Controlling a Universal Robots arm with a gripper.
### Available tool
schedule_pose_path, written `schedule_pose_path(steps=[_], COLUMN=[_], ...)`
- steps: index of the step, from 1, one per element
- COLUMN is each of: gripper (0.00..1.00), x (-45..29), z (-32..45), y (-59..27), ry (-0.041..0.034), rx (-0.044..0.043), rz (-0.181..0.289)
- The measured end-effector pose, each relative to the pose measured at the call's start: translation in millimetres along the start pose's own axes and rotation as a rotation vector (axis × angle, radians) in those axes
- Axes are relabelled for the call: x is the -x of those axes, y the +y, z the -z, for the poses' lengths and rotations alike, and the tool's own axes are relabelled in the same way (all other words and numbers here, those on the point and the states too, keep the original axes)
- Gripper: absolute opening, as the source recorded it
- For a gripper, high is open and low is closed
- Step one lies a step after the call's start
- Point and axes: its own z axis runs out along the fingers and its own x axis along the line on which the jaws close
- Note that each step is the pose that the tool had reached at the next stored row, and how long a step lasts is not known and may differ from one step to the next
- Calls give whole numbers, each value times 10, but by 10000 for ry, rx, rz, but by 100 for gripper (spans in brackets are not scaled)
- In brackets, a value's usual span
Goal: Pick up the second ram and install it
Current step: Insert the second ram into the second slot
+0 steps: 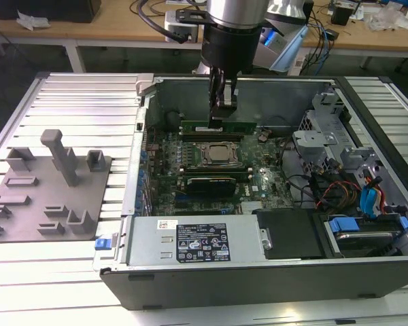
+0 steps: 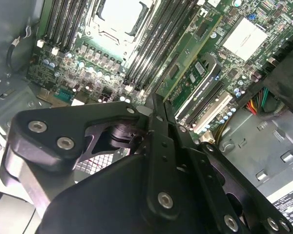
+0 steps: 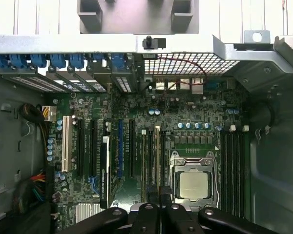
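Note:
The second ram (image 1: 238, 126) is a long green stick held on edge in the air above the motherboard (image 1: 258, 180), just beyond the silver processor (image 1: 217, 155) inside the open computer case. My gripper (image 1: 217, 121) reaches straight down onto the stick's middle, its dark fingers closed together on the top edge. In the first wrist view the ram (image 3: 157, 156) runs as a thin pale line from the fingertips (image 3: 151, 210), beside the processor (image 3: 193, 185). In the second wrist view the gripper (image 2: 155, 105) is pinched shut over the green stick (image 2: 190, 53).
A grey fixture plate (image 1: 47, 197) with an upright post (image 1: 61, 156) lies at the exterior view's left. In the case are a black expansion card (image 1: 207, 183), the power supply (image 1: 190, 238), drive bays and cables (image 1: 347, 193). The case wall (image 1: 146, 102) stands close.

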Motion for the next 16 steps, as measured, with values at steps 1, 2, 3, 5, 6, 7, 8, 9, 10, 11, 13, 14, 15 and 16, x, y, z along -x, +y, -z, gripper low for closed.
schedule_pose_path(steps=[1, 2, 3, 5, 6, 7, 8, 9, 10, 11, 13, 14, 15, 16], gripper=[9, 9, 9, 9, 9, 9, 9, 9, 9, 9, 9, 9, 9, 9], x=[0, 0, 0, 1, 1, 1, 1, 2, 2, 2, 2, 2, 2, 3], z=[0, -1, -16, -45, -53, -62, -71, -75, -88, -99, -117, -123, -142, -169], y=[0, 0, -1, -3, -4, -4, -5, -5, -6, -7, -8, -8, -9, -11], ry=[0, 0, -1, 1, 1, -1, 1, 1, 0, 1, 0, 1, 1, 0], rx=[0, 0, -3, -6, -6, -7, -6, -6, -7, -6, -7, -7, -6, -6], rz=[0, 0, 0, 0, 0, 0, 0, 0, 0, 0, 0, 0, 0, 0])
